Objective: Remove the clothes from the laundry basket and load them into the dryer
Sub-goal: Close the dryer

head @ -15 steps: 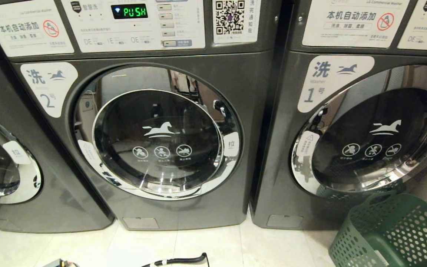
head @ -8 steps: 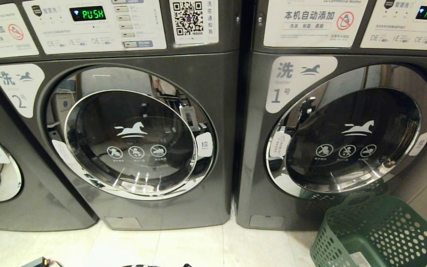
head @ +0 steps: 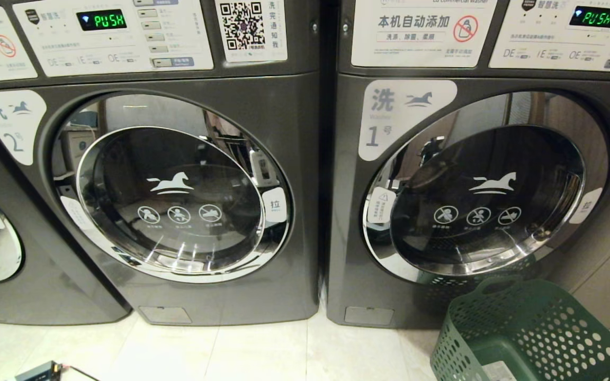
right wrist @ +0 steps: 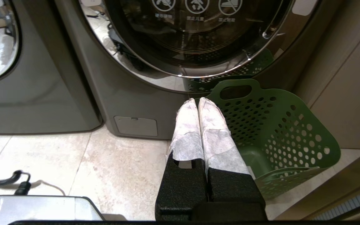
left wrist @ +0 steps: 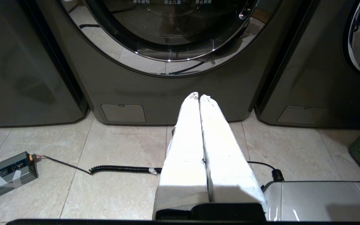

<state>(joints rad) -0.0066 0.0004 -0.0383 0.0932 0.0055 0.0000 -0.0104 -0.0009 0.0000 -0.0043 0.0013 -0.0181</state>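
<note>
You are at the approach step: both pincers, left pincer (left wrist: 199,96) and right pincer (right wrist: 197,100), hang pressed together and empty, the laundry basket (right wrist: 280,131) just beyond the right one, the dryer out of sight, so next reach into the basket.

In your right wrist camera, the right gripper (right wrist: 198,101) sits low over the pale tiled floor (right wrist: 73,162) with its white-wrapped fingers (right wrist: 187,131) pressed together and nothing between them. Just beyond the fingertips stands the laundry basket (right wrist: 280,134), dark green with a perforated wall and a handle slot in its rim, close against the front of a dark grey machine (right wrist: 123,93). That machine's chrome-ringed round door (right wrist: 198,37) carries three white warning icons. A black cable (right wrist: 8,181) lies on the tiles near a silver housing (right wrist: 36,207).
</note>
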